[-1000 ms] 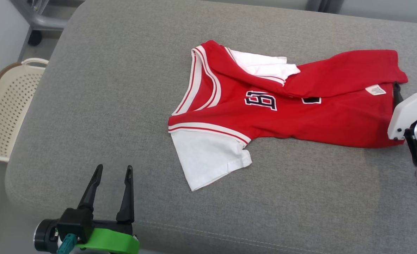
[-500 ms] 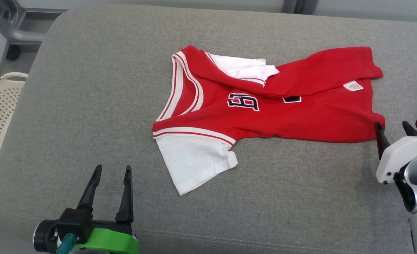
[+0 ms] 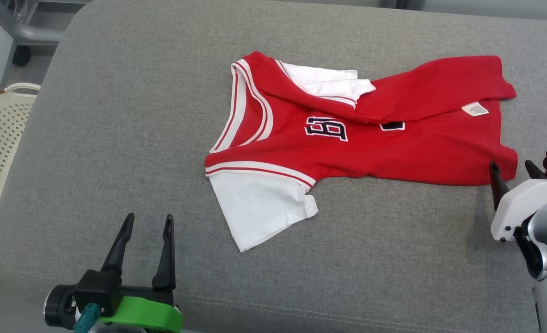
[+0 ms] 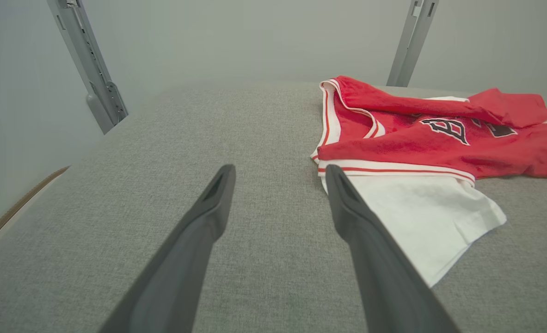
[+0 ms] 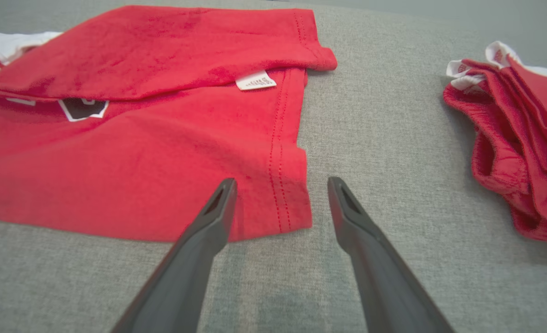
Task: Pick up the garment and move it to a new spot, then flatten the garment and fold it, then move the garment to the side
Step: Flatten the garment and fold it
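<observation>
The garment (image 3: 393, 148) is a red jersey with white sleeves and dark letters, lying crumpled on the grey cushion (image 3: 116, 138), its far side folded over the front. It also lies in the left wrist view (image 4: 421, 148) and the right wrist view (image 5: 139, 148). My right gripper (image 3: 509, 169) stands open at the jersey's near hem corner, with that corner (image 5: 291, 203) between its fingers and the jaws not touching it. My left gripper (image 3: 148, 221) stands open and empty near the cushion's front left, apart from the white sleeve (image 3: 264, 212).
A second red-and-white cloth bundle (image 5: 518, 152) lies on the cushion to the right of the jersey's hem. A cream perforated basket (image 3: 0, 148) stands on the floor left of the cushion. Grey metal frame legs (image 4: 88, 69) rise behind.
The head camera has shifted between the frames. My right gripper has drawn back from over the jersey's hem to its near corner. The left gripper and the jersey have not moved.
</observation>
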